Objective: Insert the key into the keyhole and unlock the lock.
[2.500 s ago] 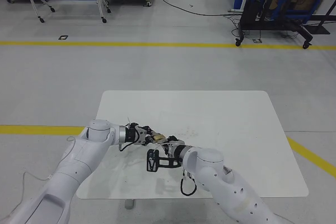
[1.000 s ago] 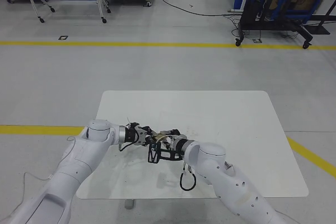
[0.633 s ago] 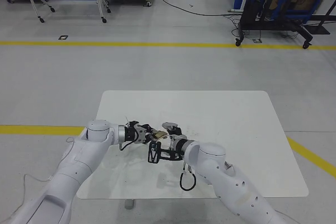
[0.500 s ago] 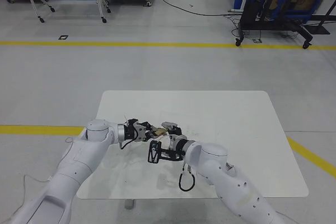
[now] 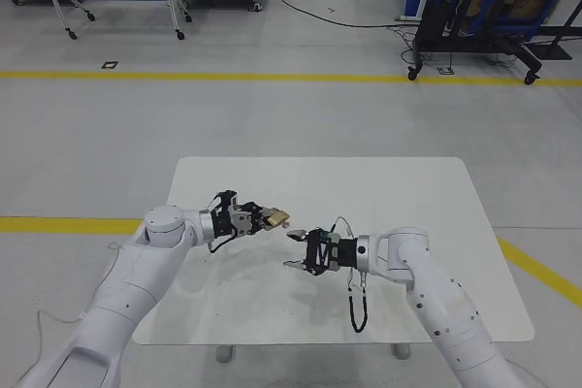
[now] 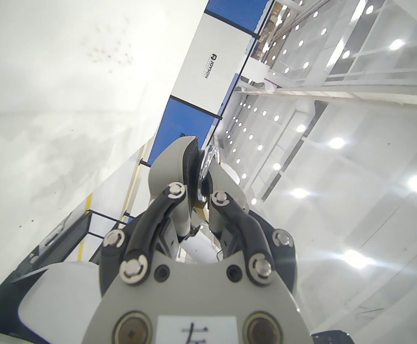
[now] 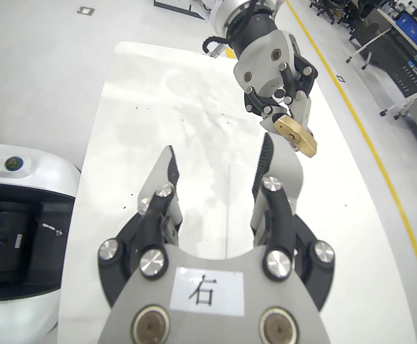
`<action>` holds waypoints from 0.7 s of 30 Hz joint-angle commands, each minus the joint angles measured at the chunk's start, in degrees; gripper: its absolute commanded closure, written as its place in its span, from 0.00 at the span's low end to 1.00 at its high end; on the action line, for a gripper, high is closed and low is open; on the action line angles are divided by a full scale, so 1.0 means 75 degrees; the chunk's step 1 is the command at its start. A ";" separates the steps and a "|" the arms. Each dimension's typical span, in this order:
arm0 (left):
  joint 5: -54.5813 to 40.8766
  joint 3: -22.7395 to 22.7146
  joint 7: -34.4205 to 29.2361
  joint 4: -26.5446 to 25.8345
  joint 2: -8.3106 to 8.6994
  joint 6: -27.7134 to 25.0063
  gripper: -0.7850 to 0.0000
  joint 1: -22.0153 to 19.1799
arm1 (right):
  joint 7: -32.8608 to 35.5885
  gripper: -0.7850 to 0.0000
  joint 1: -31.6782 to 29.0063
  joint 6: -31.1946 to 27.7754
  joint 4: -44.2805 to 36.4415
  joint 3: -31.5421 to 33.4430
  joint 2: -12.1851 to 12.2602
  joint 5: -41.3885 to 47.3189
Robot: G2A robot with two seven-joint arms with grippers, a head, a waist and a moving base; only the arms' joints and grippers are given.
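White table (image 5: 417,194) lies beneath two end effectors (image 5: 265,219) (image 5: 293,248), one lock (image 5: 279,216).

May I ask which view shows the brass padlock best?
The right wrist view: the padlock faces it, keyhole visible, held by the left claw. The top view shows it tiny; the left wrist view, its shackle.

1. My white table (image 5: 417,194) stands on a pale grey floor (image 5: 78,145).
2. Yellow lines (image 5: 272,76) cross the floor in the upper and middle frame.
3. A dark cart (image 5: 466,41) sits upper right, a wheeled rack (image 5: 178,21) upper left.
4. Ceiling lights (image 6: 336,142) glow overhead.
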 commanded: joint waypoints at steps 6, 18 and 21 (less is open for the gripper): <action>0.0378 -0.0092 -0.0111 -0.0265 0.0048 -0.0569 1.00 0.0134 | -0.0588 1.00 0.0618 0.0000 0.0758 -0.0636 0.0215 0.0636; 0.0792 -0.0148 -0.0178 -0.0522 0.0086 -0.0718 1.00 0.0269 | -0.0824 1.00 0.1222 0.0000 0.1448 -0.1042 0.0417 0.1150; 0.0848 -0.0162 -0.0178 -0.0561 0.0088 -0.0759 1.00 0.0285 | -0.0884 1.00 0.1324 0.0000 0.1541 -0.1204 0.0446 0.1259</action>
